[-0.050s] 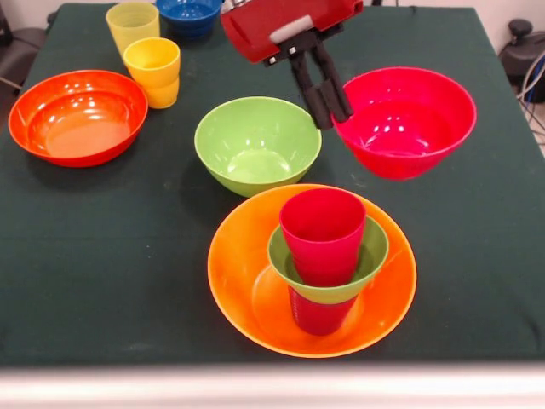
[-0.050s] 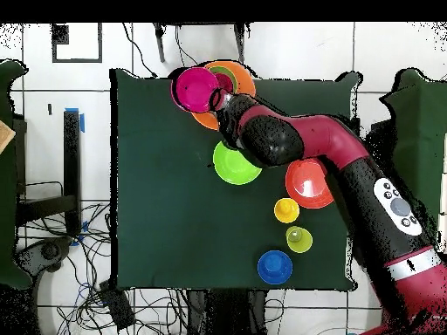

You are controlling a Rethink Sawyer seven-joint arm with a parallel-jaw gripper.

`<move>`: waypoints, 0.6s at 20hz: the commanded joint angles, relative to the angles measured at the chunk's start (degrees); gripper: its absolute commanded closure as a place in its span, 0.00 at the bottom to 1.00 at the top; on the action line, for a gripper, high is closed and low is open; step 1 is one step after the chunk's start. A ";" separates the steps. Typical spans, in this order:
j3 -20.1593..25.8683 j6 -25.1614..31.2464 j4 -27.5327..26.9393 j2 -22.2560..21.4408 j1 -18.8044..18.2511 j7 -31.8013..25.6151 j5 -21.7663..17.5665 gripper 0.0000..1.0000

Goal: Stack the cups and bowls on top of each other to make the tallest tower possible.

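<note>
My gripper [image 1: 334, 118] is shut on the left rim of the red-pink bowl [image 1: 409, 128], which hangs tilted above the cloth at the right. In the overhead view this bowl [image 2: 194, 89] sits beside the tower, with the gripper [image 2: 218, 100] at its rim. The tower stands at the front: a large yellow-orange bowl [image 1: 247, 281], a dark reddish cup [image 1: 319, 313] inside it, a small green bowl [image 1: 370, 256] on that, and a red-pink cup [image 1: 324, 230] on top.
A large green bowl [image 1: 257, 143] sits just behind the tower. A wide orange-red bowl [image 1: 78, 116] lies at the left. A yellow-orange cup [image 1: 153, 72], a pale yellow cup [image 1: 132, 25] and a blue bowl [image 1: 189, 15] stand at the back left.
</note>
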 commanded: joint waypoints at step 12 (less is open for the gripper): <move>4.07 7.45 -0.76 -2.12 -2.38 -19.93 -3.63 1.00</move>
